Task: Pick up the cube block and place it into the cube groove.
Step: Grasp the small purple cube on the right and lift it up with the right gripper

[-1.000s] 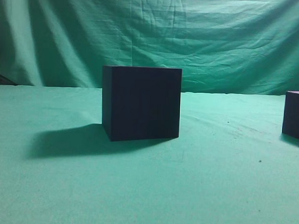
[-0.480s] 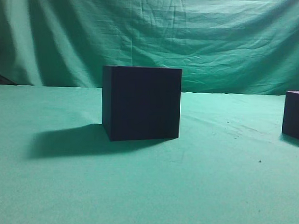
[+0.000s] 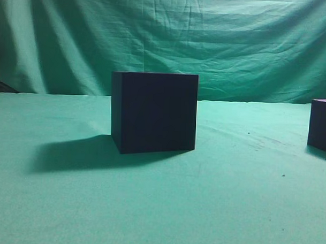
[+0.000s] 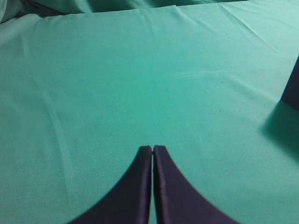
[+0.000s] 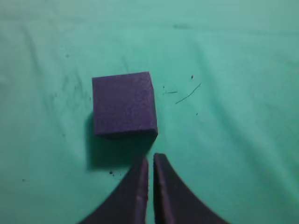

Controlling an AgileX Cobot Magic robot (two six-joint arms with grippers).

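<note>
waiting at the start: cube block on the cloth far right, well apart from the cube groove at centre; right gripper closed, empty, just near of the block; left gripper closed too; grasp and placement both remaining.

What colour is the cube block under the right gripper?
Dark navy-purple, plain and matte. The cube block shows best in the right wrist view, on the green cloth.
</note>
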